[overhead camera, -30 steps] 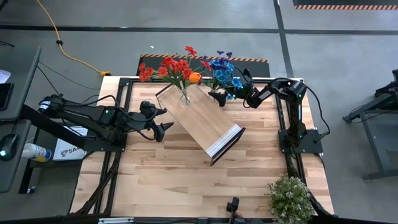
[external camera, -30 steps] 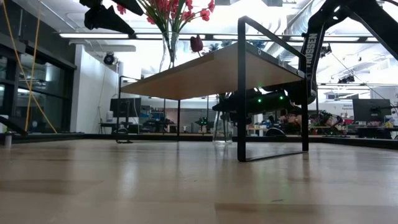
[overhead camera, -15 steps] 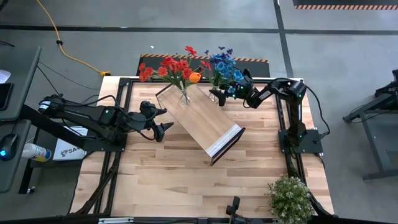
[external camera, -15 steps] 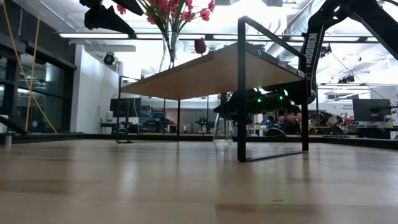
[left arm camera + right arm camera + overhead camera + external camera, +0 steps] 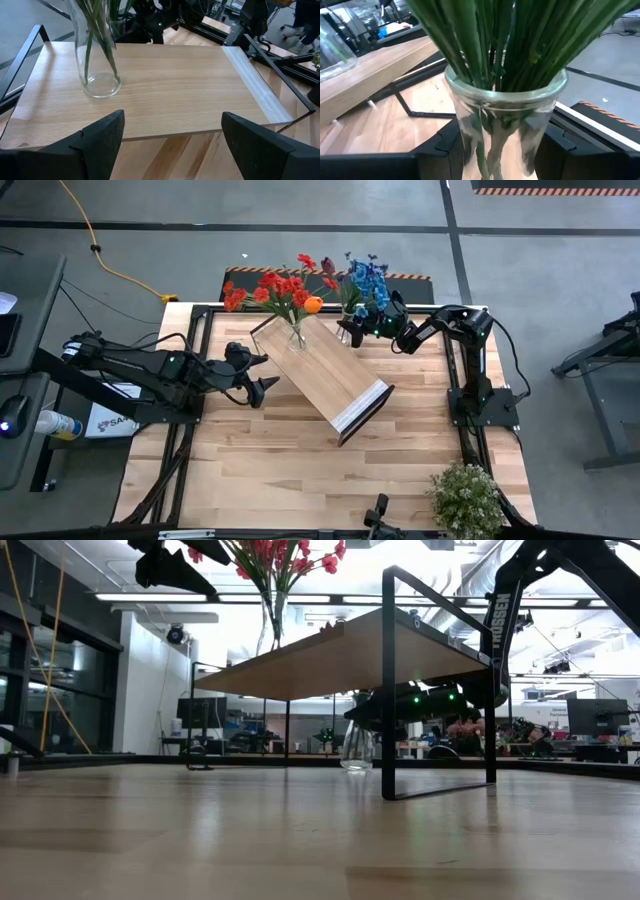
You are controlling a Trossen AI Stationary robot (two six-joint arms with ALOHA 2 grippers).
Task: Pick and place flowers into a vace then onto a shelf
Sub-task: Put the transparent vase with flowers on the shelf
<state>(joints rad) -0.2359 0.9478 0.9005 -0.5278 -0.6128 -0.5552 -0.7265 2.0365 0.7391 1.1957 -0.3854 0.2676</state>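
**Right gripper closed around the second vase beside the shelf**

I am looking down on a light wooden table [image 5: 300,470] with a dark frame, standing on a grey floor with a yellow cable [image 5: 100,250] trailing off to one side; a bushy pale-green potted plant [image 5: 466,498] sits at the near right corner; the low view shows a bright room with ceiling lights beyond.

The shelf [image 5: 325,375] lies angled across the table middle, light wood with a white end edge; on its far end stands a clear glass vase [image 5: 97,55] holding red and orange flowers [image 5: 275,288]; a second glass vase [image 5: 505,120], packed with green stems and topped by blue and purple blooms [image 5: 365,280], stands just beside the shelf's far corner.

My right gripper [image 5: 372,323] has its fingers clamped on either side of that second vase; my left gripper [image 5: 170,137] hangs with fingers spread wide, near the shelf's left edge, touching nothing.
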